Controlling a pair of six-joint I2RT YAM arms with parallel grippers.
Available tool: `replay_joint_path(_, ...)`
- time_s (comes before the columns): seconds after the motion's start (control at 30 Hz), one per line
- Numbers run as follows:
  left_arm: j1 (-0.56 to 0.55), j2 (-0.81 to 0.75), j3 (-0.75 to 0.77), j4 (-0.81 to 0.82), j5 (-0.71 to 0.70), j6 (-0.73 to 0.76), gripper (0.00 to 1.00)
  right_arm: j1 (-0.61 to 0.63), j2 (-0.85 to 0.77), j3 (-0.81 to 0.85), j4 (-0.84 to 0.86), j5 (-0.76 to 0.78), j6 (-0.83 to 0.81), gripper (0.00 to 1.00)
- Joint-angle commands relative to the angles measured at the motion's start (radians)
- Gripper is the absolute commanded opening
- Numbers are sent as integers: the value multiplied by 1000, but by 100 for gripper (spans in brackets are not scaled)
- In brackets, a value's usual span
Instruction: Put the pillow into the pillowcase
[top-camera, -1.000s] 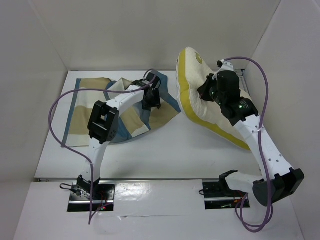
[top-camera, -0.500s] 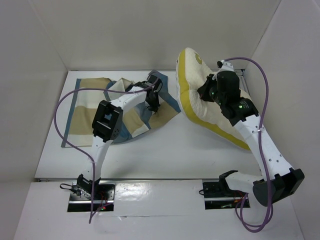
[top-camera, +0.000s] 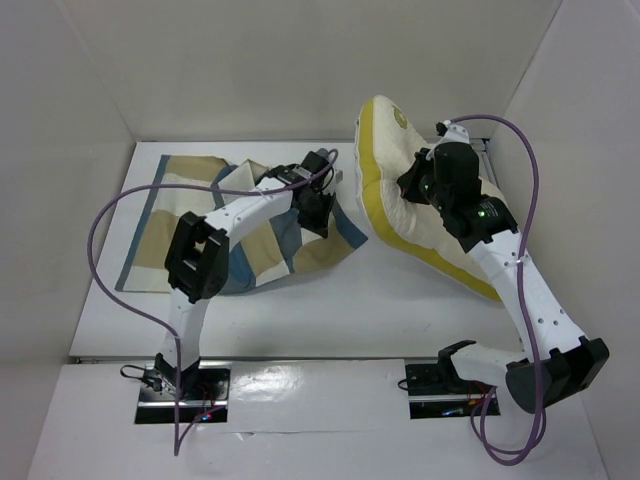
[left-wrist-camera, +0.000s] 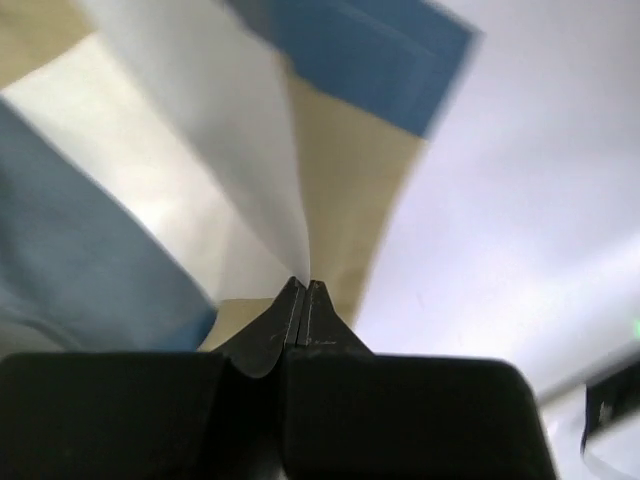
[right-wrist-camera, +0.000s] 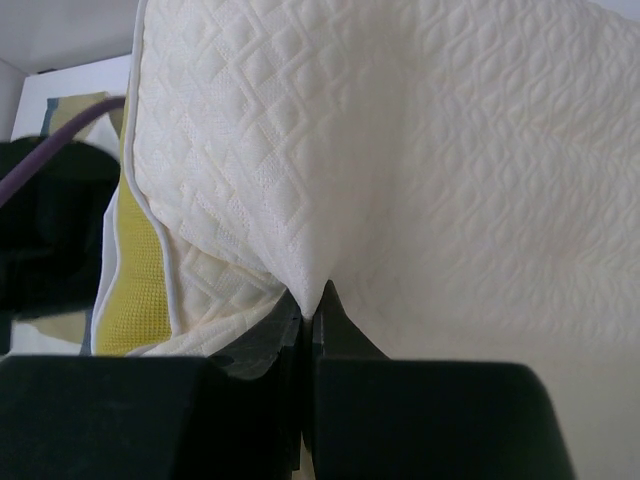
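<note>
The left fingers (left-wrist-camera: 303, 290) are pressed together with no gap showing, and a thin fold of the pillowcase (left-wrist-camera: 150, 200) is pinched between their tips. From that pinch the cloth fans up and away in blue, tan and white panels. The right fingers (right-wrist-camera: 312, 305) are likewise closed tight, nipping a pucker of the pillow (right-wrist-camera: 450, 180) on its quilted cream face, near the yellow side band.

Seen from above, the pillowcase lies rumpled on the left half of the worktop (top-camera: 330, 310), with the left arm's hold near its right, far end. The pillow stands propped on the right half, tilted. Its long axis runs from the far centre down toward the near right, and its yellow edge faces the case. Its lower left corner sits just beside the case's right corner.

So the pillow lies to the right of the left fingers, and the case to the left of the right fingers. Each arm is nearer its own item. Which layer of the case is lifted, and whether its mouth faces the pillow, I cannot tell. I judge that insertion has not begun.
</note>
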Motion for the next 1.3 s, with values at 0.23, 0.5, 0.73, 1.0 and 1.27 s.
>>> replay_joint_path(0.23, -230, -276, -265, -268, 48, 141, 6, -26, -54, 15, 33, 60, 2, 0)
replay_joint_path(0.5, -87, -394, -217, -352, -61, -9, 73, -35, -45, 15, 61, 51, 2, 0)
replay_joint_path(0.73, 65, -304, -181, -310, -433, -263, 81, -35, -25, -4, 81, -44, -9, 0)
replay_joint_path(1.0, 85, -97, -136, -345, -630, -379, 91, -11, 44, -14, 61, -234, -49, 0)
replay_joint_path(1.27, 104, -66, -167, -335, -650, -390, 73, 18, 44, -45, 45, -188, -58, 0)
